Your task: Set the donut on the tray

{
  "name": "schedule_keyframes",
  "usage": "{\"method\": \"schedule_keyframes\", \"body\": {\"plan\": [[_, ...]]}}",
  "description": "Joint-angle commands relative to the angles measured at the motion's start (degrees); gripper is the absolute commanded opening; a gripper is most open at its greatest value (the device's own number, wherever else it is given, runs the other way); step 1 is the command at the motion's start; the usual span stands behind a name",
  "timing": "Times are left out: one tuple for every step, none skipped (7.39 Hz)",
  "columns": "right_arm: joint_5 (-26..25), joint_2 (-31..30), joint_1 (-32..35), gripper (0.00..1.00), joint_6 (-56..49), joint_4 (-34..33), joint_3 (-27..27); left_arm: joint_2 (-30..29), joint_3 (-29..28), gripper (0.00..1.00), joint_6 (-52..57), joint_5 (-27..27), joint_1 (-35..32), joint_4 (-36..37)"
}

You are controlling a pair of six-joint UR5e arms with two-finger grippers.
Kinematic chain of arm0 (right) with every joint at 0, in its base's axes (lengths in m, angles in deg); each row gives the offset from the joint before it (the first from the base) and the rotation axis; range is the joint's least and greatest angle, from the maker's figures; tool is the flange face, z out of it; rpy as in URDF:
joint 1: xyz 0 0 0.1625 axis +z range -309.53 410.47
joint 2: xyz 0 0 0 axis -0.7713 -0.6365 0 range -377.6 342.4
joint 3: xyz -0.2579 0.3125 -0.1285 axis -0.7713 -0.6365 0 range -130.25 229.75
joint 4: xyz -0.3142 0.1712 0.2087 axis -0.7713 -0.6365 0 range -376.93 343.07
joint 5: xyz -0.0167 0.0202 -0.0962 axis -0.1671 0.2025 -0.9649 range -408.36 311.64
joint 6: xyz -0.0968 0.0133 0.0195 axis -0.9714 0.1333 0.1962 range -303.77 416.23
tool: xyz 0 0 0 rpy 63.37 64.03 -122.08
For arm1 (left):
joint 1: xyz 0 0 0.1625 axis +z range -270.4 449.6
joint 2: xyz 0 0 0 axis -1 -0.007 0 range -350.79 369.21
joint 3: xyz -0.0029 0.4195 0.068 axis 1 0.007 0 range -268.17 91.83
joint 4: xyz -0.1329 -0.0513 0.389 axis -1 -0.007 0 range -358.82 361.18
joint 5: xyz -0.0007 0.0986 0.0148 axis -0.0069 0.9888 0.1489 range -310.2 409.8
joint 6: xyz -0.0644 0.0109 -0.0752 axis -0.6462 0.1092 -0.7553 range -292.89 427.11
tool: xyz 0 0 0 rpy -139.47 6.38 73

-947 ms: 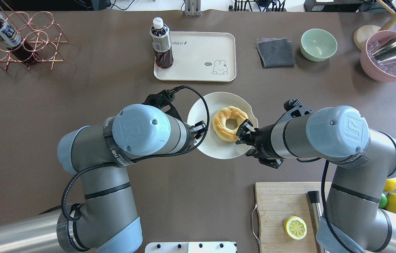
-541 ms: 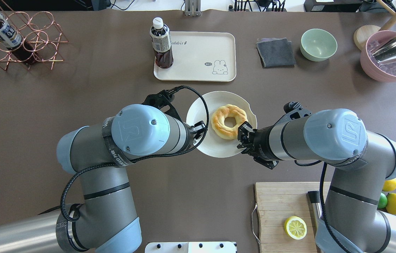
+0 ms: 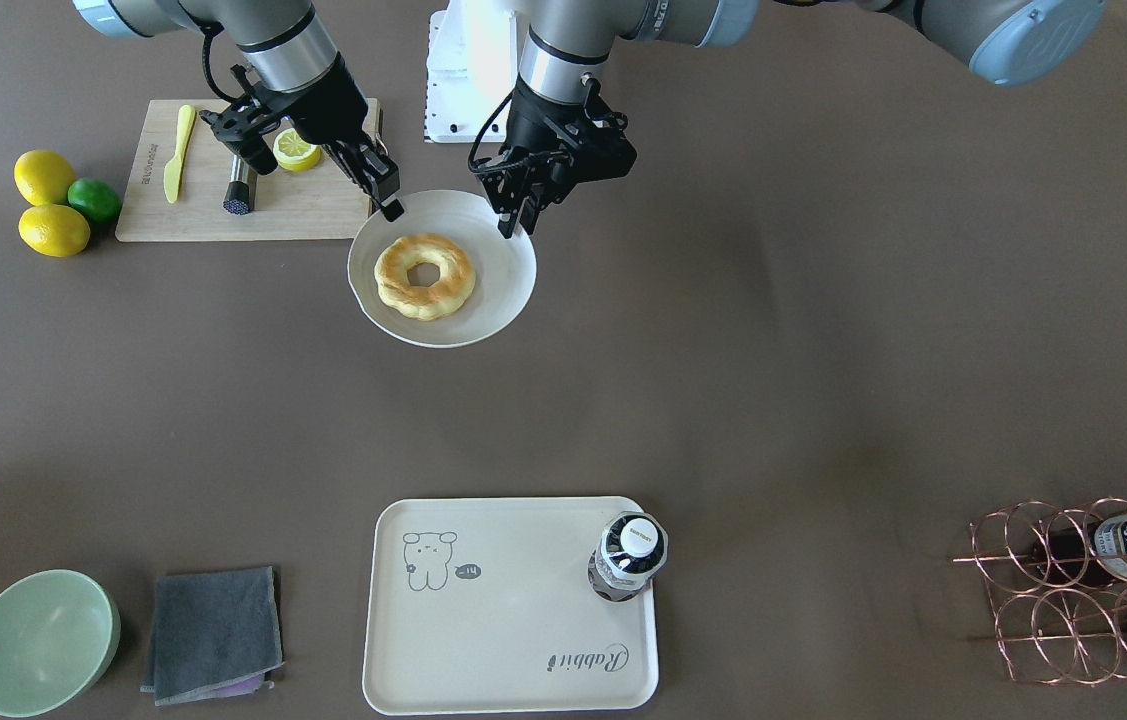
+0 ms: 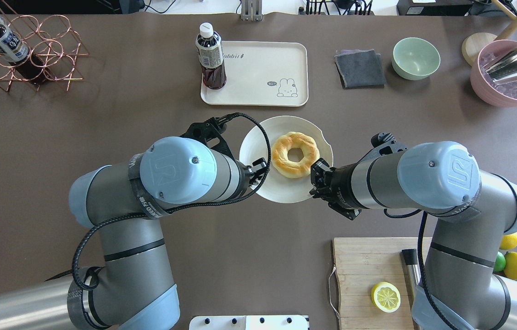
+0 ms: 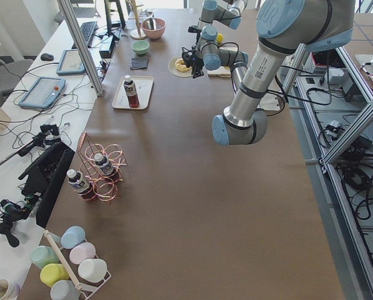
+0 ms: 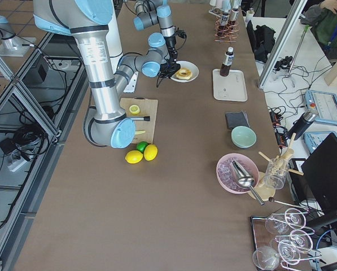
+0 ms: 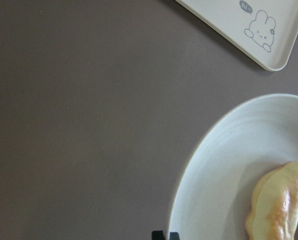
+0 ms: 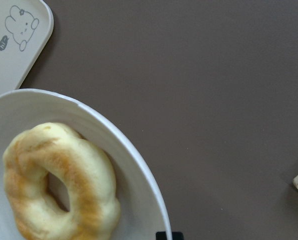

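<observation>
The donut (image 4: pixel 281 158), a golden ring with a browned top, lies on a round white plate (image 4: pixel 281 190) between my two arms. It also shows in the front view (image 3: pixel 443 295) and the right wrist view (image 8: pixel 89 170). My left gripper (image 4: pixel 262 166) is opening at the plate's left rim. My right gripper (image 4: pixel 320 168) is shut on its right rim. In the front view the left gripper (image 3: pixel 513 222) and the right gripper (image 3: pixel 390 208) are at opposite sides of the plate (image 3: pixel 498 270). The cream tray (image 4: pixel 258 64) with the rabbit drawing lies just beyond the plate.
A dark drink bottle (image 4: pixel 210 57) stands on the tray's left corner. A grey cloth (image 4: pixel 360 68), green bowl (image 4: pixel 416 58) and pink bowl (image 4: pixel 510 73) lie at the far right. A copper rack (image 4: pixel 24 50) is far left. A cutting board (image 4: pixel 368 275) with a lemon half (image 4: pixel 386 296) is near right.
The plate with the donut has shifted a little toward the tray and to the left. My right gripper has closed on its rim, and my left gripper has begun to open.
</observation>
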Motion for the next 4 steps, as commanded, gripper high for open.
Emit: {"method": "schedule_keyframes", "body": {"plan": [[-0.04, -0.25, 0.05, 0.00, 0.11, 0.15, -0.24, 6.23, 7.16, 0.99, 9.78, -0.83, -0.93, 0.01], [-0.04, -0.25, 0.14, 0.00, 0.12, 0.07, -0.33, 8.35, 8.77, 0.99, 13.15, -4.58, -3.46, -0.07], [-0.04, -0.07, 1.01, 0.00, 0.12, 0.15, -1.02, 11.51, 10.44, 0.99, 15.88, -10.79, -7.31, -0.25], [0.05, 0.54, 3.20, 0.00, 0.03, 0.24, -2.51, 15.28, 12.37, 0.99, 21.47, -13.99, -10.31, -0.42]]}}
